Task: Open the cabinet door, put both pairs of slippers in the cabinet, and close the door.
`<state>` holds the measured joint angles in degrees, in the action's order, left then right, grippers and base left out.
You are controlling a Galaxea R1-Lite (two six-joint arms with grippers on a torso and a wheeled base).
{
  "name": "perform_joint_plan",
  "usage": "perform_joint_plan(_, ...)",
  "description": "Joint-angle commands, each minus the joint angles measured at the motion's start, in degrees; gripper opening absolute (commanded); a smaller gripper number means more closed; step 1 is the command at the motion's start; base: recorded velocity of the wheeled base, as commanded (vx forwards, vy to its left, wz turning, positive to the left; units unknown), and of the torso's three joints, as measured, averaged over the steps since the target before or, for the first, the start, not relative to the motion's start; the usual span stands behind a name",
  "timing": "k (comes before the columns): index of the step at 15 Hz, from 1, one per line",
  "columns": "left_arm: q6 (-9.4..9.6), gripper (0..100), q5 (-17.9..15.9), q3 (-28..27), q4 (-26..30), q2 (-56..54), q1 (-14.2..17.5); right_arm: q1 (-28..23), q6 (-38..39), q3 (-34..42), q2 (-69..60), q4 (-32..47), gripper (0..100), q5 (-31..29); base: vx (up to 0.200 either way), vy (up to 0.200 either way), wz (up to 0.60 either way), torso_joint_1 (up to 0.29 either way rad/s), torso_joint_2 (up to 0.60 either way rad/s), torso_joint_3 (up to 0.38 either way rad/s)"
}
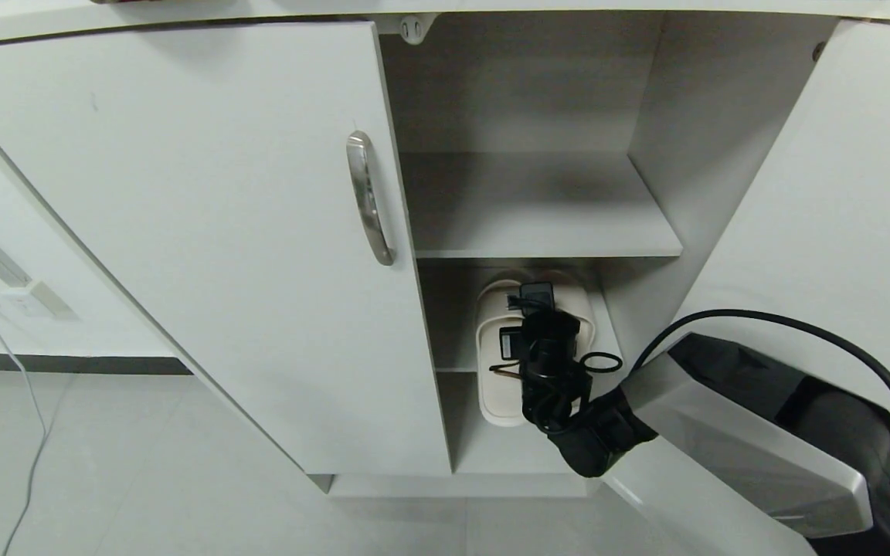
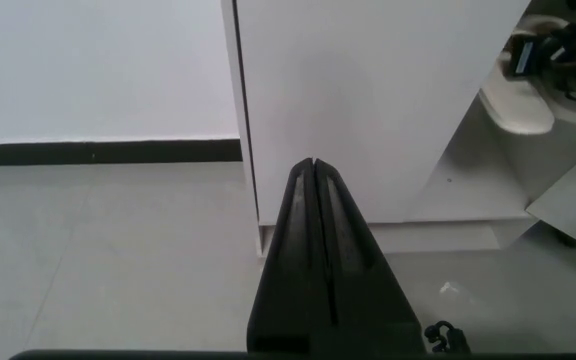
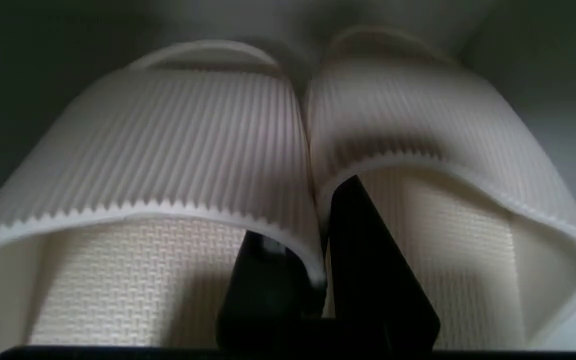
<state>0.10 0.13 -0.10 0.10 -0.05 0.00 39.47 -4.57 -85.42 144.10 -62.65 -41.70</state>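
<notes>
The cream slippers [image 1: 495,371] lie side by side on the cabinet's lower shelf [image 1: 453,332]. Their long axis runs near to far, toes toward the back, and the heels seem to overhang the shelf's near edge. The right gripper [image 1: 528,313] reaches in from the near side directly over them. It is narrowed onto their two touching inner walls, one finger inside each slipper. The left gripper [image 2: 313,172], pressed together and empty, hangs low outside the closed left door [image 1: 182,232], well apart.
</notes>
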Motion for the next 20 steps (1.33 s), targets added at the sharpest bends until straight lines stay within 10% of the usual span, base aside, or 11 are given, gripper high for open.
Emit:
perform_joint_plan(1, -0.01, 0, 0.0, 0.0, 0.0, 0.0, 0.0, -1.5, -0.1, -8.6, 3.2, 3.7, 0, 0.1, 0.0, 0.0, 0.0, 0.0, 0.0, 0.0)
perform_joint_plan(14, -0.1, 0, 0.1, 0.0, 0.0, 0.0, 0.0, -3.9, 0.4, -18.5, 5.6, 12.8, 0, 1.8, 0.0, 0.0, 0.0, 0.0, 0.0, 0.0)
perform_joint_plan(15, -0.01, 0, 0.1, 0.0, 0.0, 0.0, 0.0, -4.0, 0.4, -18.5, 5.6, 12.9, 100, 1.8, 0.0, 0.0, 0.0, 0.0, 0.0, 0.0)
perform_joint_plan(20, -0.01, 0, 0.1, 0.0, 0.0, 0.0, 0.0, -3.5, 0.4, -13.5, 3.6, 11.9, 100, 1.7, 0.0, 0.0, 0.0, 0.0, 0.0, 0.0)
